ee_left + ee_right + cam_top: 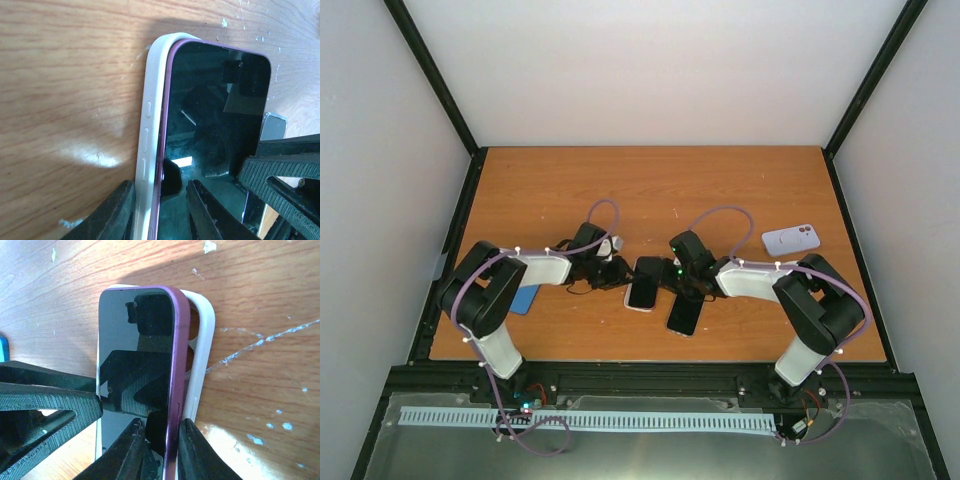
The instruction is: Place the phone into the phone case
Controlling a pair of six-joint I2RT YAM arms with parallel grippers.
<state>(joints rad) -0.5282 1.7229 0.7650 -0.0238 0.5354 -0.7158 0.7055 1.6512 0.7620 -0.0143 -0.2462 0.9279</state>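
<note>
At the table (720,190) centre, phone (135,330) lies half-seated in phone case (152,100)

Right gripper (161,426) is closing on the phone's unseated purple edge; left gripper (160,186) straddles the white case wall, grip unclear. Seating looks under way; next, that edge likely needs pressing into the lip

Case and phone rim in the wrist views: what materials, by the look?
Case: white, matte, probably soft silicone or TPU; rounded edge, moulded button bumps. Phone: glossy glass front with sharp reflections; purple rim with satin sheen, maybe metal.
</note>
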